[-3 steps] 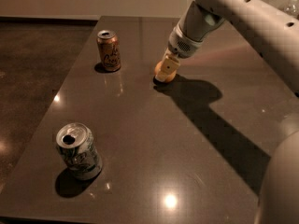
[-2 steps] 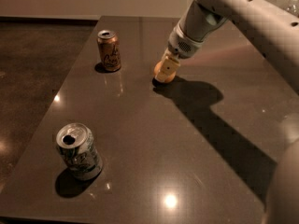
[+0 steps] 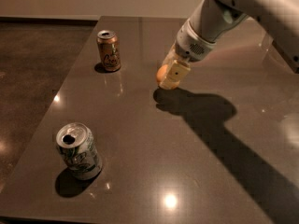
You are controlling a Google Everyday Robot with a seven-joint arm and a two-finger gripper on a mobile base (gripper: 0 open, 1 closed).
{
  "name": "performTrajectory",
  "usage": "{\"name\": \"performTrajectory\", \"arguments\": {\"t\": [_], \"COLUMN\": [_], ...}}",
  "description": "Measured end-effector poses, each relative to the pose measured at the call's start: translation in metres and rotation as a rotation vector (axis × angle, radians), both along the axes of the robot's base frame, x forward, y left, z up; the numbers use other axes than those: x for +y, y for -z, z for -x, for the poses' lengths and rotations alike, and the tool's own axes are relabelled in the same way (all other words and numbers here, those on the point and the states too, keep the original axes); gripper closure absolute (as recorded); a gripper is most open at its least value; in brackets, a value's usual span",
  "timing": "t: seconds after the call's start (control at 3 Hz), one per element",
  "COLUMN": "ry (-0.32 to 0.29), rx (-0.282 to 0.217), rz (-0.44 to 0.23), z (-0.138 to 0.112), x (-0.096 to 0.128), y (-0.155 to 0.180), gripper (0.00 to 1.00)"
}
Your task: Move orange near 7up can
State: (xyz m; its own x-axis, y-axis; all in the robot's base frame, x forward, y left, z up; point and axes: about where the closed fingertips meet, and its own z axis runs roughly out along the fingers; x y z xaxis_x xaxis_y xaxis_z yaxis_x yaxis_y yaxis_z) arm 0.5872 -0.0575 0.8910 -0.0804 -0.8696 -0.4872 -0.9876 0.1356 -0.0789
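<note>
Tabletop (image 3: pixel 140 171); slanted arm (image 3: pixel 219 17), end effector (image 3: pixel 166 80) at orange (image 3: pixel 161 72)

the 7up can (image 3: pixel 79 152) stands upright on the dark, glossy table (image 3: pixel 140 148), near its front left corner, with its open top showing. well beyond the 7up can, and a little to its right, a gold-brown can (image 3: pixel 109 50) also stands upright. farther right of the 7up can, about as far back as that other can, the gripper (image 3: pixel 167 80) points down at the tabletop, its cream fingers (image 3: pixel 173 73) closed around the orange (image 3: pixel 161 73), which peeks out on the side facing the 7up can. orange and 7up can are well apart. the white arm (image 3: pixel 210 22) slants in from the upper right, and its long shadow (image 3: pixel 210 120) falls across the table, right of the 7up can.
</note>
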Motion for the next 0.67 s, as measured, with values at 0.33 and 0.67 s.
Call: {"name": "performTrajectory", "arguments": {"t": [0.33, 0.67], "ry": [-0.117, -0.276], "rx": [-0.009, -0.014], "rz": [-0.005, -0.018], "z": [0.042, 0.095], "x": [0.009, 0.035], "y": [-0.01, -0.017], "gripper": [1.0, 1.0]}}
